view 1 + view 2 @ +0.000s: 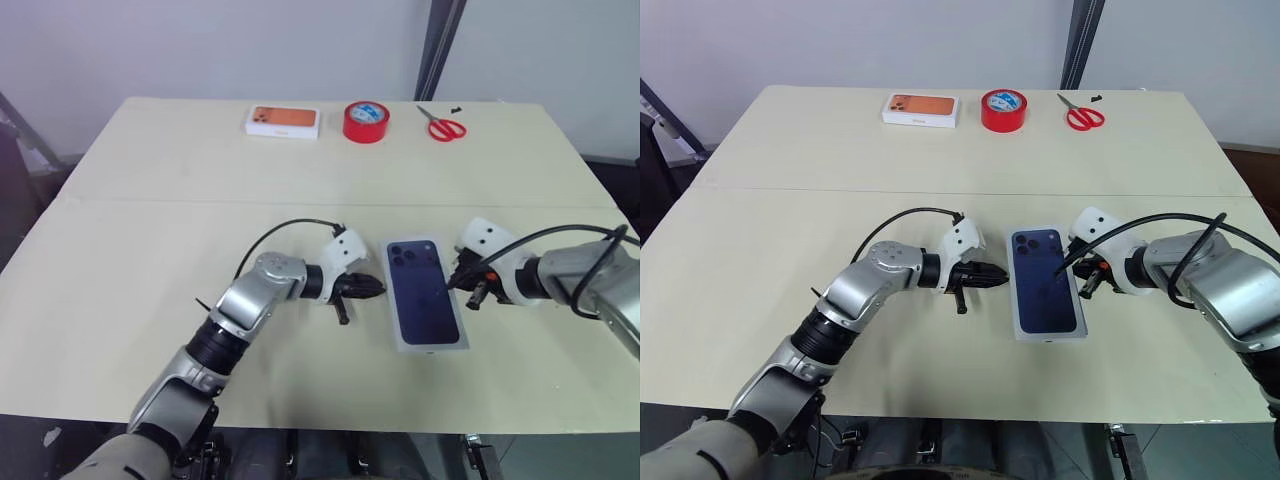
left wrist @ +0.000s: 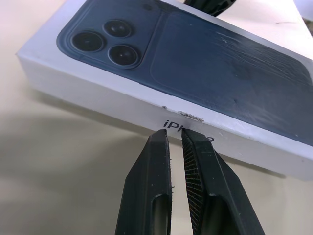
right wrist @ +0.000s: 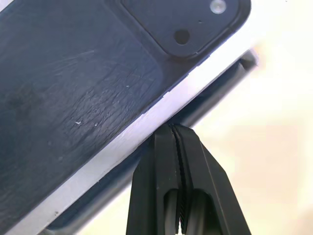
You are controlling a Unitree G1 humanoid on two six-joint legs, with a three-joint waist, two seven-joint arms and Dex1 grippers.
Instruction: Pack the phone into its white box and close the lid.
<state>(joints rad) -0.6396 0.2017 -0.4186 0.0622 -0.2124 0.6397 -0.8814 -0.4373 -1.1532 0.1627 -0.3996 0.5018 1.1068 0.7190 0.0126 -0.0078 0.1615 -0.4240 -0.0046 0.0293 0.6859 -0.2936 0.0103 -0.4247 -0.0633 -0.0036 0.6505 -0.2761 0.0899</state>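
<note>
Reaching in from the near edge of the cream counter (image 1: 120, 260), the left gripper (image 1: 372, 289) is pointing sideways at the closed white box, its two black fingers (image 2: 156, 196) nearly pressed together with only a thin slit between them, pinching nothing, their tips sitting just beside the box's left long wall. Lying flat at the middle of the counter, the lid (image 1: 425, 294) is showing a dark navy phone picture with three camera lenses on its top face and is covering the white box (image 3: 215, 93), whose lower edge is peeking out beneath it in the right wrist view. Whether the phone is lying inside cannot be told. On the box's right long side, the right gripper (image 1: 462, 280) is holding its fingers (image 3: 166, 176) pressed fully together, empty, tips meeting the seam where the lid is overlapping the base. Along the far edge, well apart from the arms, a white box with an orange top (image 1: 283, 121), a red tape roll (image 1: 365, 121) and red-handled scissors (image 1: 442, 125) are lying in a row.
</note>
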